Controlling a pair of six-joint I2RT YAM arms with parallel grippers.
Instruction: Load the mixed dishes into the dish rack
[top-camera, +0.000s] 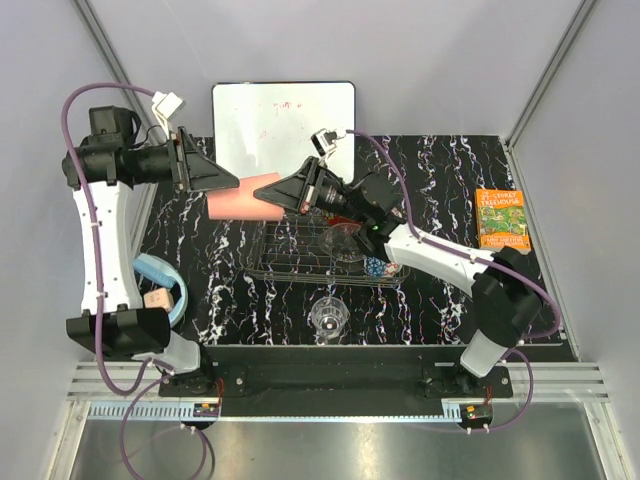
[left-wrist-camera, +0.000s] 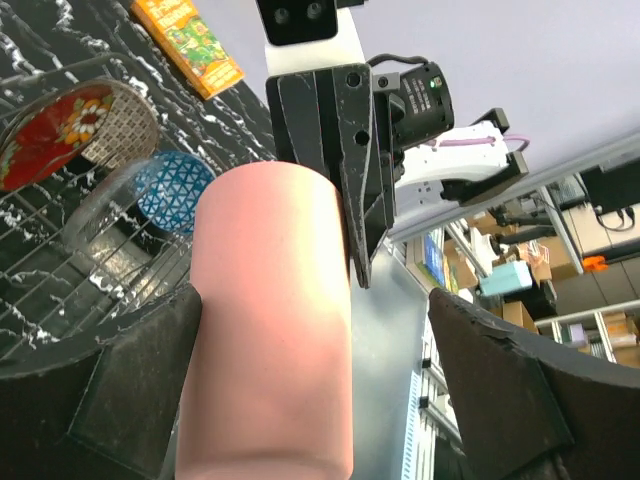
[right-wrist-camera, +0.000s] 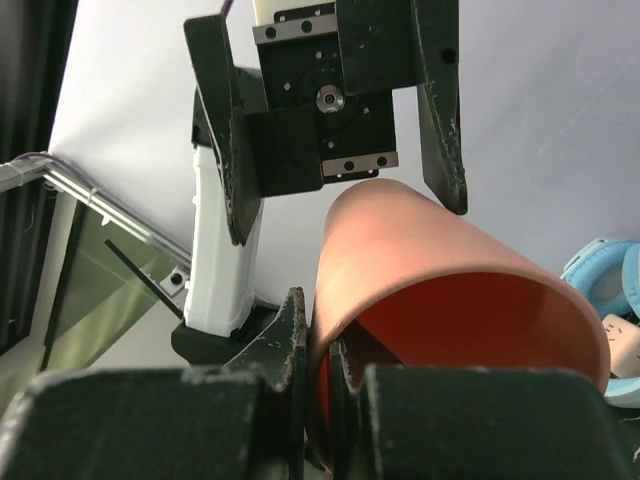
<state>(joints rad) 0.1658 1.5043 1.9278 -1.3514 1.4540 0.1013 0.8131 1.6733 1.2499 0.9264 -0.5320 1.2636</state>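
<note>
The pink plastic cup (top-camera: 240, 197) hangs on its side in mid-air between both grippers, above the table's back left. My right gripper (top-camera: 275, 193) is shut on its rim, one finger inside and one outside (right-wrist-camera: 318, 370). My left gripper (top-camera: 222, 180) is open, its fingers either side of the cup's base (left-wrist-camera: 270, 320), with a clear gap on one side. The dish rack (top-camera: 300, 268) lies mid-table, holding the blue mosaic bowl (left-wrist-camera: 175, 185), red patterned bowl (left-wrist-camera: 55, 130), beige netted-pattern bowl (left-wrist-camera: 120, 125) and clear glass plate (top-camera: 345, 240). The clear glass tumbler (top-camera: 328, 318) stands in front of the rack.
The white whiteboard (top-camera: 283, 125) lies at the back behind the cup. Light blue headphones (top-camera: 160, 285) lie at the left by my left arm's base. The orange book (top-camera: 500, 218) lies at the right. White walls close in both sides.
</note>
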